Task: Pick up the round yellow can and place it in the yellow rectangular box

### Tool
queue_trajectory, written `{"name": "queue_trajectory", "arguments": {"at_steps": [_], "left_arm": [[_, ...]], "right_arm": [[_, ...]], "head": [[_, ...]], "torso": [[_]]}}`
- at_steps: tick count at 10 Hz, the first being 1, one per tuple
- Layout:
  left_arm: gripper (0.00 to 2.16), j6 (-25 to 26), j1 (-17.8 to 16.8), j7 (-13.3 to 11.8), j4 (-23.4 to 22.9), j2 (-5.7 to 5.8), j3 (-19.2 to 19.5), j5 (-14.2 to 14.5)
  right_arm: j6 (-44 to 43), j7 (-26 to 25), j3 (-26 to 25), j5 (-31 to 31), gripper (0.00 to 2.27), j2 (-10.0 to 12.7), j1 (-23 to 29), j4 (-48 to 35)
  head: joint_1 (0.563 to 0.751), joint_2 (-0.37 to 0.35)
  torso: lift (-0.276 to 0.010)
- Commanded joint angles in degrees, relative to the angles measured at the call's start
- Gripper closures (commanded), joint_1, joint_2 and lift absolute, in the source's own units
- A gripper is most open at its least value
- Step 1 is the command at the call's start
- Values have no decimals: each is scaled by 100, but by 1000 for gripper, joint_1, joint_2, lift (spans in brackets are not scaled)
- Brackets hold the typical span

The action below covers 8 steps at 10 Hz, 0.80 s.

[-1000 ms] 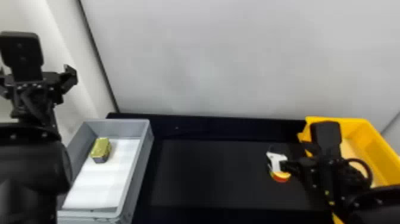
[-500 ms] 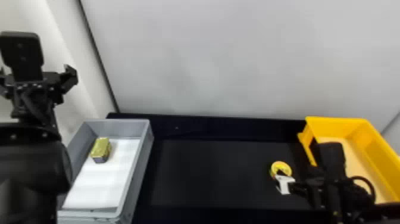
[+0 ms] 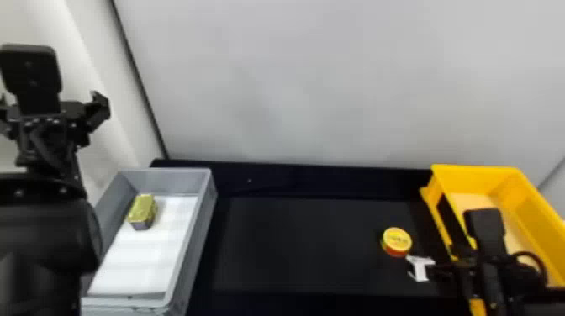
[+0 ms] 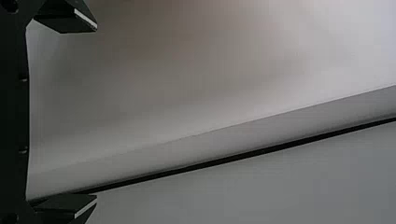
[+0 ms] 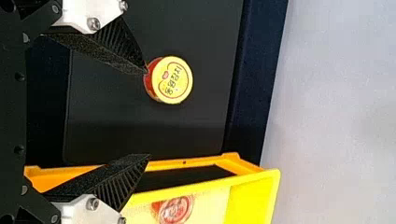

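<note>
The round yellow can (image 3: 397, 240), with a red side, stands on the black mat, left of the yellow rectangular box (image 3: 474, 172). My right gripper (image 3: 424, 269) is just on the near side of the can, between it and the box. In the right wrist view my right gripper (image 5: 148, 113) is wide open with nothing between its fingers; one fingertip is close to the can (image 5: 173, 80), the other over the rim of the box (image 5: 205, 161). My left gripper (image 3: 52, 107) is parked high at the left; in the left wrist view my left gripper (image 4: 96, 114) is open and holds nothing.
A grey bin (image 3: 201, 218) at the left holds white paper (image 3: 138, 256) and a gold rectangular can (image 3: 142, 211). Behind the black table (image 3: 294, 180) rises a pale wall (image 3: 315, 84). Inside the yellow box a red round item (image 5: 176, 209) shows in the right wrist view.
My right gripper has moved toward the near side and slightly right, leaving the can in fuller view. The left arm has kept still.
</note>
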Motion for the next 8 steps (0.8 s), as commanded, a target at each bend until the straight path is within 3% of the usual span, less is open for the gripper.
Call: {"name": "queue_trajectory", "arguments": {"at_steps": [1,3,6,8], "left_arm": [[-1,0,-5,-8,0,-15,-3,-2],[-1,0,4,1,0,-15,5,6],[-1,0,-5,-8,-9,-15,-3,6],[-1,0,-5,-8,-9,-15,-3,-2]], "right_arm": [[-486,597,57,412,191,0,-236,630],[-723,711,154,588,191,0,-316,929],[-1084,1335,224,1027,193,0,-632,1482],[-1180,1353,286,1106,193,9,-764,1623]], "head": [[694,14],[694,14],[694,14],[694,14]], "torso": [[-61],[-61],[-61],[-61]]}}
